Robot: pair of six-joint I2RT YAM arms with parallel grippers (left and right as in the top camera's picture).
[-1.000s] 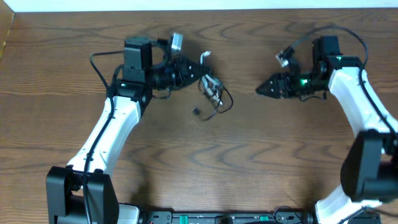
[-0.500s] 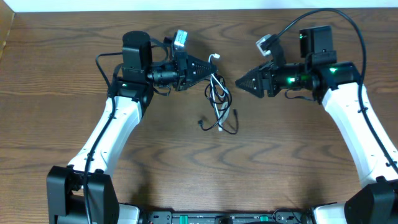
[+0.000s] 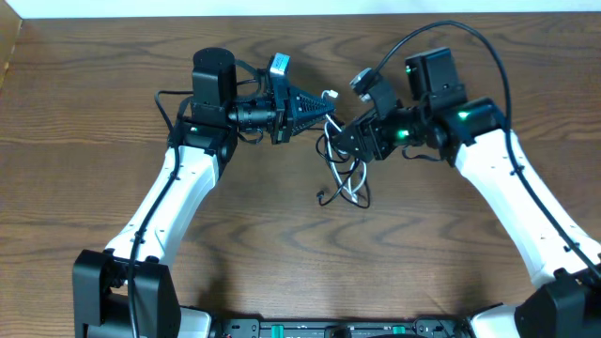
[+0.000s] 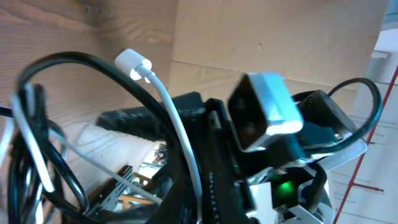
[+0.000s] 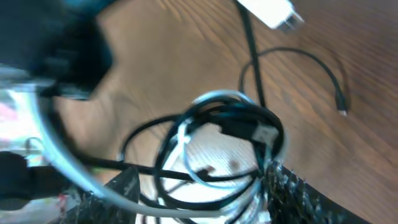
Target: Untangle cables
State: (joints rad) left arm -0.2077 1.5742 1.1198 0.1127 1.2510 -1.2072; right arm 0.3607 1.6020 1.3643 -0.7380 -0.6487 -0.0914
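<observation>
The black and white cables (image 3: 346, 183) hang as one tangled bundle between my two grippers, their lower loops above the table. My left gripper (image 3: 317, 107) is shut on the bundle's top, and the white plug (image 3: 331, 95) sticks out past its tip. In the left wrist view the white cable (image 4: 168, 106) runs down into the jaws (image 4: 202, 202), with a black loop (image 4: 62, 59) beside it. My right gripper (image 3: 341, 141) is open, and its fingers (image 5: 205, 190) straddle the tangle (image 5: 217, 130). A black plug end (image 5: 341, 112) hangs loose above the table.
The wooden table (image 3: 282, 244) carries nothing. Its far edge meets a white wall (image 3: 282, 7) at the top. The two arms point at each other, very close, near the top centre.
My left gripper has carried the cables to the right and a little up. My right arm has swung left and up, and its open fingers now reach round the bundle.
</observation>
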